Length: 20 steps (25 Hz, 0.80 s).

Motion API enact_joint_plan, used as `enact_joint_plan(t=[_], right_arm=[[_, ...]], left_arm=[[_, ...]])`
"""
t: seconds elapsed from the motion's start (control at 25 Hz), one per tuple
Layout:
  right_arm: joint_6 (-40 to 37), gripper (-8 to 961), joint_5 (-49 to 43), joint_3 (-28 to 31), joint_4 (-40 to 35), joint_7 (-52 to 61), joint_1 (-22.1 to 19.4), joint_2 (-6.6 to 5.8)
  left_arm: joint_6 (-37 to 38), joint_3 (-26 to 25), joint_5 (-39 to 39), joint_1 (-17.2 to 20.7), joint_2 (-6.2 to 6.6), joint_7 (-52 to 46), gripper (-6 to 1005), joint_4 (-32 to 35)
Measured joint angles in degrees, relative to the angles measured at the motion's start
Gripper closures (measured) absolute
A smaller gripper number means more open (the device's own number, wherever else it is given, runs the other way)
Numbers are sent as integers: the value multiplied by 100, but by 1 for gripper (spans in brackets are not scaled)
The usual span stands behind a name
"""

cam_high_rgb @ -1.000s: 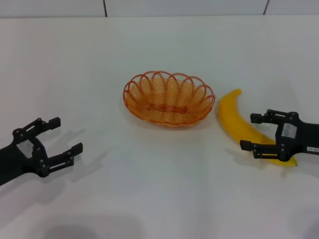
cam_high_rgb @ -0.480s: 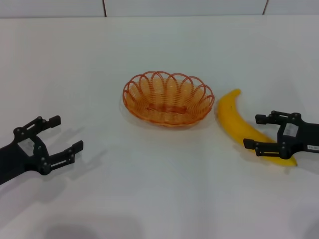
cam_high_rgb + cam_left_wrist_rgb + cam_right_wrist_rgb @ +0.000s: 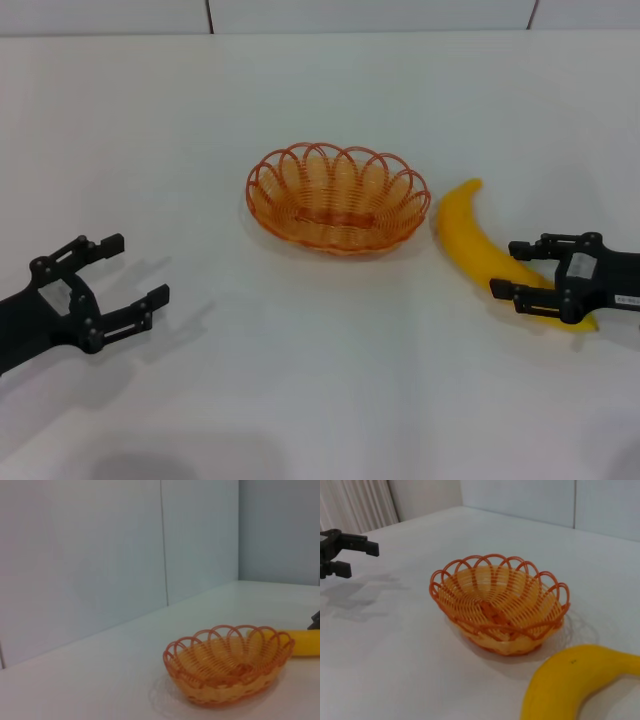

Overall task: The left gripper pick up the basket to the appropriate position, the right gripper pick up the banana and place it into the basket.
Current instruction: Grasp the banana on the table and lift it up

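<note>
The orange basket point(image 3: 338, 198) sits upright on the white table point(image 3: 320, 380), in the middle. It also shows in the left wrist view point(image 3: 230, 665) and the right wrist view point(image 3: 500, 610). The yellow banana point(image 3: 468, 228) lies on the table just right of the basket, apart from it. It also shows in the right wrist view point(image 3: 575, 680) and the left wrist view point(image 3: 306, 642). My right gripper point(image 3: 503, 268) is open, with one finger on each side of the banana's near half. My left gripper point(image 3: 138, 268) is open and empty, low at the left, well short of the basket.
A pale panelled wall point(image 3: 370, 14) runs along the table's far edge. The left gripper shows far off in the right wrist view point(image 3: 342, 555). Bare tabletop lies between the left gripper and the basket.
My right gripper has shifted slightly over the banana's near half and its fingers have stayed open. The left gripper, basket and banana have hardly moved.
</note>
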Motion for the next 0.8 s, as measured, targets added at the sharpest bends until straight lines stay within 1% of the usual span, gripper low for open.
enact_joint_plan(t=[0.04,0.24,0.48,0.64,0.8], right_arm=[[-4,146,-16,0,-9,4,7,2],[6,288,-68,-67,-34,30,25,21],[5,473,-11,-16,-40,43,44,27],[17,471,397,87,-108,42,40,7],[64,469,1153,184,-192,-33,49,7]], left_arm=[[0,0,10,-3,0,0,123,0],[0,0,14,-6,0,0,123,23],[1,0,12,5,3,0,123,55],[3,0,11,5,5,0,123,55],[3,6,11,-7,7,0,122,55]])
